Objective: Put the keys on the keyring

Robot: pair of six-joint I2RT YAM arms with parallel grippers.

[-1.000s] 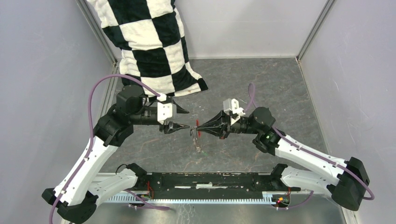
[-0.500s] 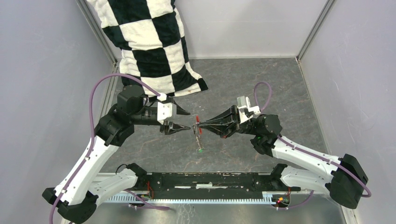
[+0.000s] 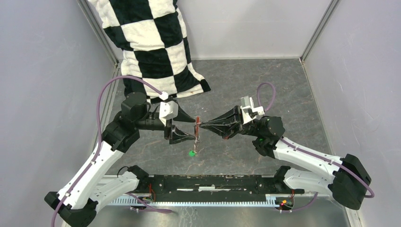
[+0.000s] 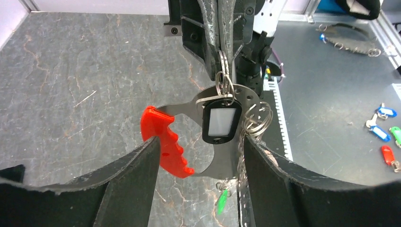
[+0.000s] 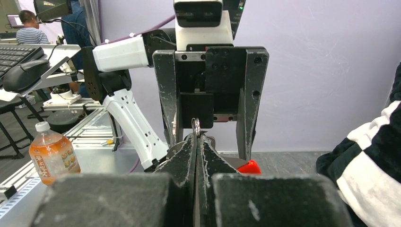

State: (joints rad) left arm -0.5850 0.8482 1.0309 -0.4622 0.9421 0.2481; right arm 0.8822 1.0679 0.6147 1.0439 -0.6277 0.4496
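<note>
The keyring hangs in mid-air over the table, between the two grippers. My right gripper (image 3: 199,125) (image 5: 197,138) is shut on its thin metal ring (image 4: 225,83) (image 5: 196,125). Below the ring hang a curved metal plate with a red plastic piece (image 4: 163,147) (image 3: 197,120) (image 5: 248,166), a black key tag with a white label (image 4: 221,121), and a chain (image 4: 243,158). A green key tag (image 4: 221,201) (image 3: 191,153) dangles lowest. My left gripper (image 4: 201,142) (image 3: 185,127) is open, with one finger at the red piece and the other at the chain.
A black-and-white checkered cloth (image 3: 151,42) lies at the back left against the wall. Grey walls enclose the table on three sides. The arms' base rail (image 3: 213,182) runs along the near edge. Spare tagged keys (image 4: 385,127) lie on the metal ledge beyond it.
My left gripper has opened wider and moved very slightly right, so its jaws now stand either side of the keyring. The green tag has swung left. The right gripper stays shut on the ring.
</note>
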